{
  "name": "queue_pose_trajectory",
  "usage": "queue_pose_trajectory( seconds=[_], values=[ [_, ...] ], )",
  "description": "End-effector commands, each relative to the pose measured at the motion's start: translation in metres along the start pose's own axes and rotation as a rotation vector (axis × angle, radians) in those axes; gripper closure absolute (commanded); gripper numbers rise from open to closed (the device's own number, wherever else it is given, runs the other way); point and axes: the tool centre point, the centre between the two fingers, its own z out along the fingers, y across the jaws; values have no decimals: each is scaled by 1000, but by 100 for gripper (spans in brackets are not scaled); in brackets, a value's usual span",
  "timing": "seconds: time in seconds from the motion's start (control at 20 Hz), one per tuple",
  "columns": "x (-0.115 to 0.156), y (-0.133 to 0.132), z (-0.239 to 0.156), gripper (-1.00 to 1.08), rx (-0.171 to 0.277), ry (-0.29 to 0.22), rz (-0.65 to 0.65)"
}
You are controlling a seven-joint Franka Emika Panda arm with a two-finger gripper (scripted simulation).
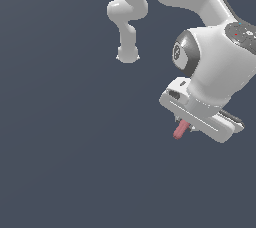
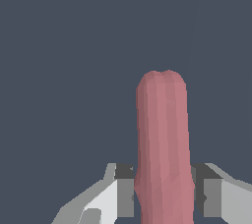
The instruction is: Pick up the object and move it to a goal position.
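I see the hand point(image 1: 186, 125) clenched on the rod point(image 1: 180, 129), one finger point(image 2: 125, 188) pressed to each side of it in the wrist view. In the exterior view the rod's free end sticks out from under the hand, slanting down toward the exterior view's left. It is a dull pinkish-red, matte, with a rounded tip. The arm point(image 1: 200, 32) bends in from the top of the exterior view, its wrist over the hand. Behind everything I have only a flat dark grey-blue surface point(image 1: 65, 162); I cannot tell whether the rod touches it.
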Motion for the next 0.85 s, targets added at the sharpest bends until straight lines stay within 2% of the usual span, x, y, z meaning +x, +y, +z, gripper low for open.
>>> queue_pose_trajectory(
  seconds=[0.0,0.4,0.8],
  values=[
    [-4,-10,-8,108,-1,0,1],
    [-10,-29,-22,108,0,-1,1],
    [-11,-34,-25,108,0,-1,1]
  ],
)
